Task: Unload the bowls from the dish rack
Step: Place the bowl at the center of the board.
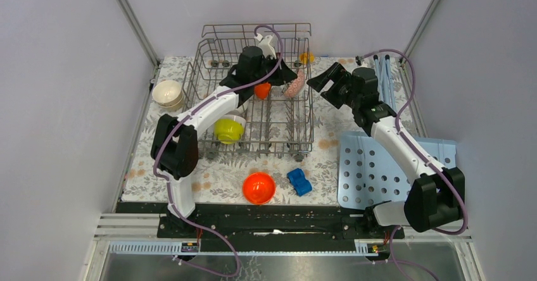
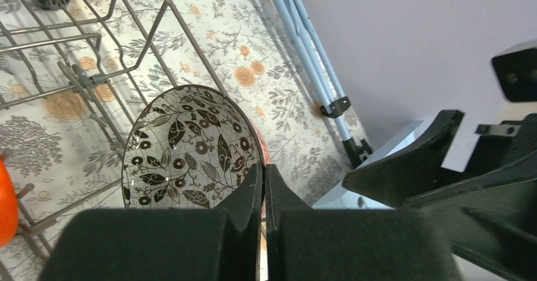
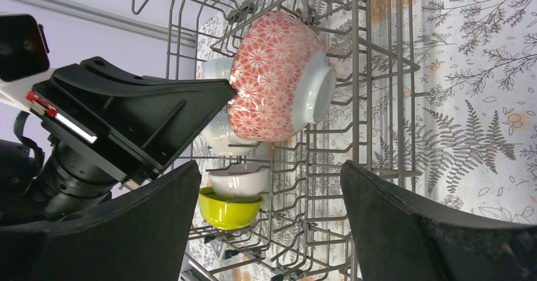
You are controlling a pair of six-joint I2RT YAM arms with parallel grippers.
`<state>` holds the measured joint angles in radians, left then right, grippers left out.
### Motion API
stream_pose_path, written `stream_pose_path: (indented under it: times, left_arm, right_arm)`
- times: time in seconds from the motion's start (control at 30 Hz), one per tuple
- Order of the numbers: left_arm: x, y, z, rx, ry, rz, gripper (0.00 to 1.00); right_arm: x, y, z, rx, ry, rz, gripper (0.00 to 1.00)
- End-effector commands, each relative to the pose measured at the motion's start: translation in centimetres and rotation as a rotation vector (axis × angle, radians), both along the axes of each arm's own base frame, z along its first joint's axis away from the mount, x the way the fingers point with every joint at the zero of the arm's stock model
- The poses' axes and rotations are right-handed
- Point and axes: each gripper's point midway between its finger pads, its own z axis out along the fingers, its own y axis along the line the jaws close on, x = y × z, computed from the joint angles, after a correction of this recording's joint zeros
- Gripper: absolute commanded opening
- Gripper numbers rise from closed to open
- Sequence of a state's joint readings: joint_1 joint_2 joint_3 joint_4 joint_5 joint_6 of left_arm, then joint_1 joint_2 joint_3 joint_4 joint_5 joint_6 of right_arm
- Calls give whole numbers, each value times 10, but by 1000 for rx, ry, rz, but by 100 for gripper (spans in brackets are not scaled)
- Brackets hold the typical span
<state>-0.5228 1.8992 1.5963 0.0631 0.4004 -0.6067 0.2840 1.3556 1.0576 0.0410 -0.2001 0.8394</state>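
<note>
The grey wire dish rack (image 1: 209, 59) stands at the back centre. My left gripper (image 1: 286, 77) reaches into its right side and is shut on the rim of the patterned bowl (image 1: 294, 86), which is tipped on its side. The left wrist view shows the bowl's black leaf-patterned inside (image 2: 183, 148) with my gripper (image 2: 264, 167) pinching the rim. The right wrist view shows its red floral outside (image 3: 272, 72). My right gripper (image 1: 324, 80) is open and empty just outside the rack's right wall, facing the bowl. The rack also holds a yellow-green bowl (image 1: 228, 130), a white bowl (image 3: 237, 183) and an orange bowl (image 1: 262, 90).
An orange bowl (image 1: 258, 187) and a blue toy car (image 1: 299, 181) sit on the mat in front of the rack. Stacked beige bowls (image 1: 168, 94) stand left of it. A light-blue perforated board (image 1: 380, 167) lies at the right, and blue rods (image 1: 385, 78) behind it.
</note>
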Motion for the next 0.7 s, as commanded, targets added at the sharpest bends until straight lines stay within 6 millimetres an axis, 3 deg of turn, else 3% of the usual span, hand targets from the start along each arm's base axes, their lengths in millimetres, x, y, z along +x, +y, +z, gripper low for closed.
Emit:
stream_pose_path:
  times: [0.0, 0.2, 0.43, 0.6, 0.67]
  left_arm:
    - [-2, 6, 78, 6, -258, 27, 0]
    - [-6, 2, 73, 54, -298, 27, 0]
    - [-12, 1, 81, 73, -342, 33, 0]
    - [-20, 0, 91, 73, -384, 30, 0]
    - [-25, 0, 95, 77, -404, 28, 0]
  right_arm:
    - [4, -5, 27, 23, -31, -32, 88]
    - [6, 0, 20, 14, 20, -9, 88]
    - [13, 14, 18, 50, 85, 41, 89]
    - [20, 23, 21, 76, 138, 63, 93]
    - [21, 24, 19, 79, 166, 60, 99]
